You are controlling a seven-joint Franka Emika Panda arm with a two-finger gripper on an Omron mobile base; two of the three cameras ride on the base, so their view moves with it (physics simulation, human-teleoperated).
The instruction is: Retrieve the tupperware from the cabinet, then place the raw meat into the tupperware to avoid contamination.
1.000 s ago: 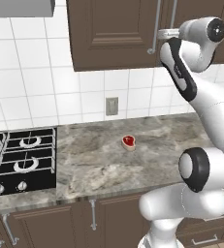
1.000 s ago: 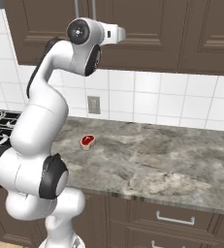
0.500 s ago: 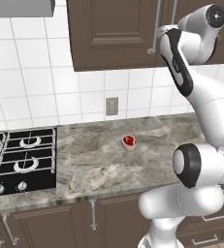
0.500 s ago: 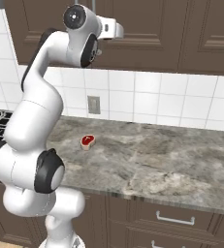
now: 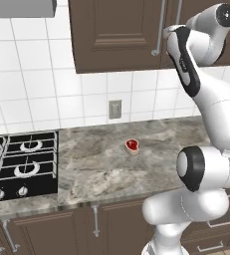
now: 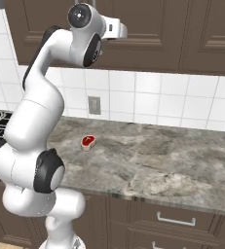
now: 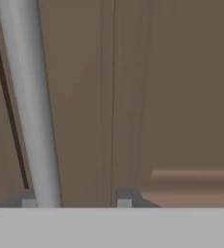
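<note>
While gripper (image 7: 76, 199) faces cabinet (image 7: 181, 97), handle (image 7: 28, 97) beside left fingertip.

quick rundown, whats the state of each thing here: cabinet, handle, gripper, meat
cabinet: doors shut
silver bar handle: between the open fingers, not clamped
gripper: open, up at the cabinet door
raw meat: lying on the counter, uncovered

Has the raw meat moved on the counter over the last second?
No. The raw meat lies at the same spot on the counter, just below and right of the wall outlet, as before.
</note>
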